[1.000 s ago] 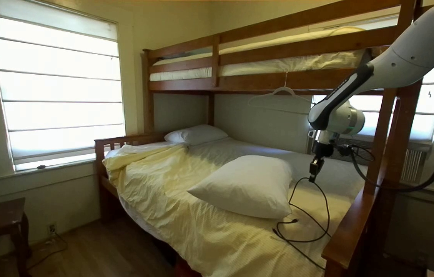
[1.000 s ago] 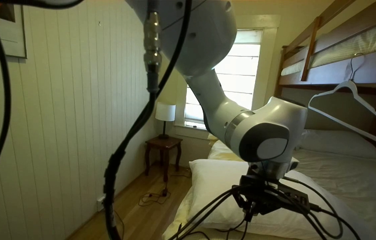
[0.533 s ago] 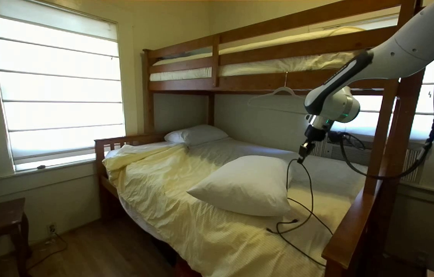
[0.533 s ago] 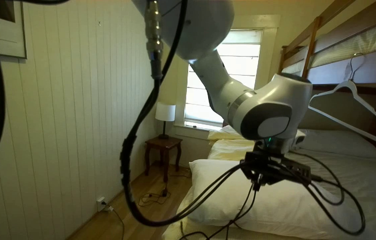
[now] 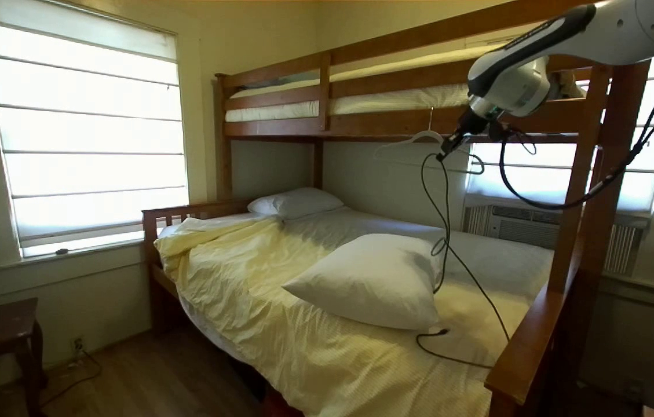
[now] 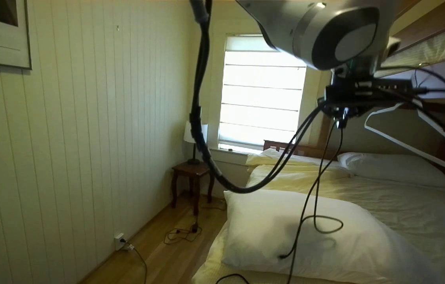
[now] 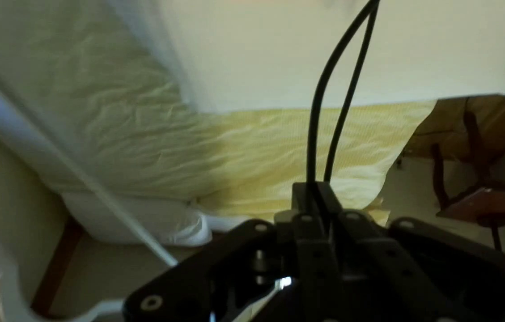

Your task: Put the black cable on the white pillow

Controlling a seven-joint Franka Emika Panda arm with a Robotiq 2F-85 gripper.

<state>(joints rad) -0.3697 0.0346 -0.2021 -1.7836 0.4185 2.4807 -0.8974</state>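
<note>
Lift: your pincer [image 5: 441, 156] has risen well above its place in the earlier frame, drawing more of the long, thin, flexible black cable [image 7: 312, 138] off the crumpled pale yellow quilt [image 5: 234, 278]; the large, plump white fabric pillow [image 5: 367, 281] lies as it did.
Hanging strands: two run down from your grip, one with a small loop part-way; you probably hold the cable away from its ends, which is why it drapes double.
Free end: a small black plug [image 6: 283, 256] hangs in front of the pillow in an exterior view; whether it touches the fabric, you cannot tell.
Far end: a second black plug [image 5: 443, 332], presumably the same cable's, lies on the quilt just beside the pillow, its cord passing behind the brown wooden rail [image 5: 526, 341]; slack there likely spares you a drag.
Height: likely chosen so the dangling length clears the pillow's plump side before you lower it.
Hanger: a slim white clothes hanger [image 6: 403, 145] looks near the pincer in both exterior views, so a snag seems possible.
Pincer: its fingers [image 7: 299, 197] are nearly together, pinching the cable between the tips; no other contact shows.
Cable's place: hanging above or just beside the pillow, not yet laid on it; your next move would likely be inward, then down.
</note>
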